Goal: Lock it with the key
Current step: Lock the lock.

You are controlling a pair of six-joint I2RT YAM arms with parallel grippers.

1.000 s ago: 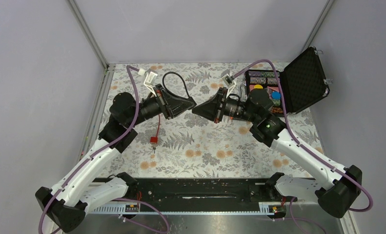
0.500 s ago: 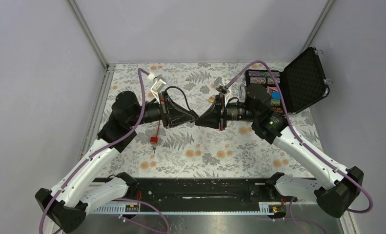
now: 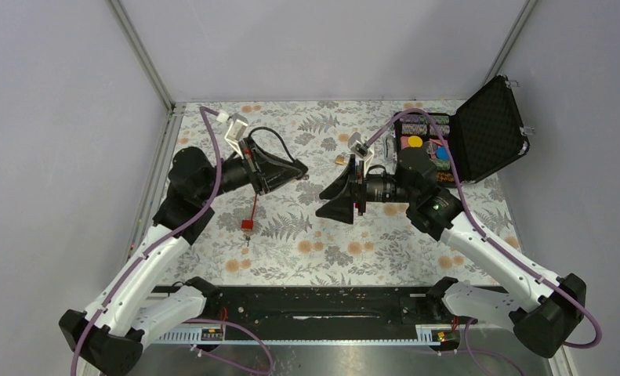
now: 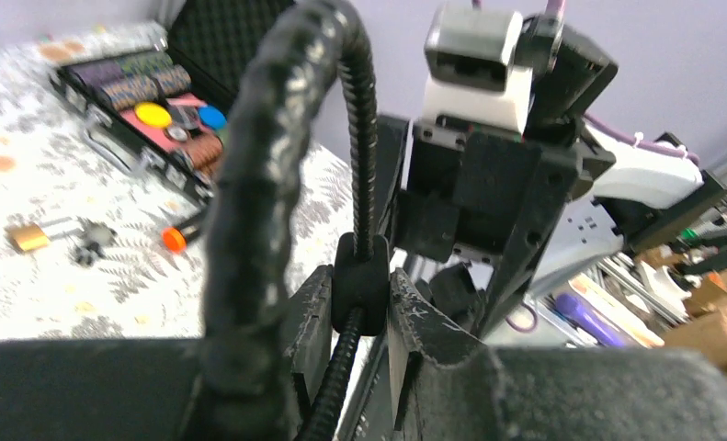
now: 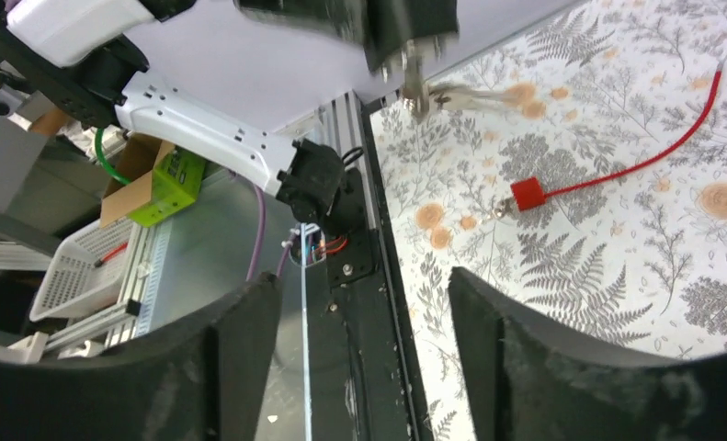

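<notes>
Apparently ribbed black cable (image 4: 364,147) between scuffed fingers (image 4: 315,317)

Padlock (image 3: 340,159) on table (image 3: 306,243), left of case (image 3: 491,129); wire block (image 3: 246,225) front-left of padlock.

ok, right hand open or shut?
Open. The right hand has its fingers wide apart in the wrist view, nothing between them.
</notes>
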